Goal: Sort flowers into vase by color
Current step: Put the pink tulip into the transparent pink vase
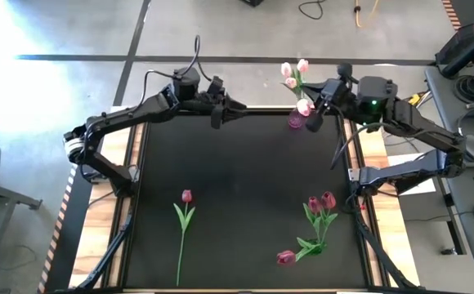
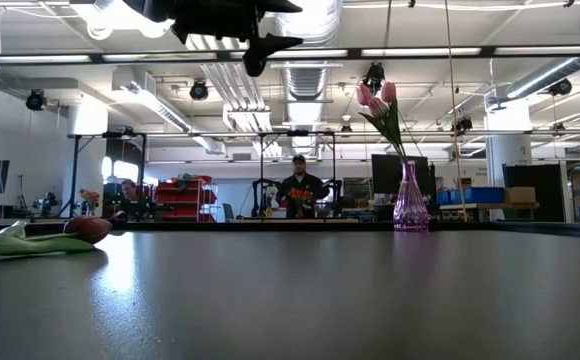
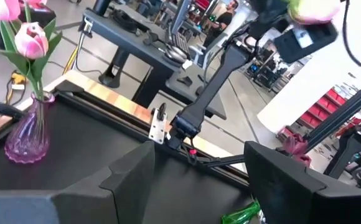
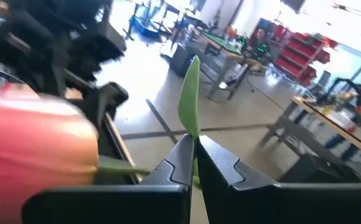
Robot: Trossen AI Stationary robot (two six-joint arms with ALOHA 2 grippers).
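Note:
A purple glass vase (image 1: 296, 121) (image 2: 410, 200) (image 3: 26, 135) stands at the table's far edge and holds pale pink tulips (image 1: 291, 73) (image 2: 375, 100). My right gripper (image 1: 312, 118) (image 4: 193, 149) hovers over it, shut on another pale pink tulip (image 1: 304, 106) (image 4: 37, 146). My left gripper (image 1: 221, 113) (image 3: 199, 186) hangs open and empty above the far edge, left of the vase. A dark maroon tulip (image 1: 186, 196) lies flat near the left middle. More maroon tulips (image 1: 321, 202) (image 1: 286, 257) lie at the near right. My right gripper pinches the tulip's green stem (image 4: 192, 163) between its two shut fingers, close to the pink head. The fingers lie across the stem and point roughly level. A green leaf (image 4: 190, 93) sticks out past the fingertips. The flower is lifted clear of the table.
Black table frame rails (image 1: 131, 212) run along both sides of the dark mat. A tulip head with its leaf (image 2: 75, 230) lies low at the left in the low view. People stand at benches (image 2: 298, 190) in the room behind.

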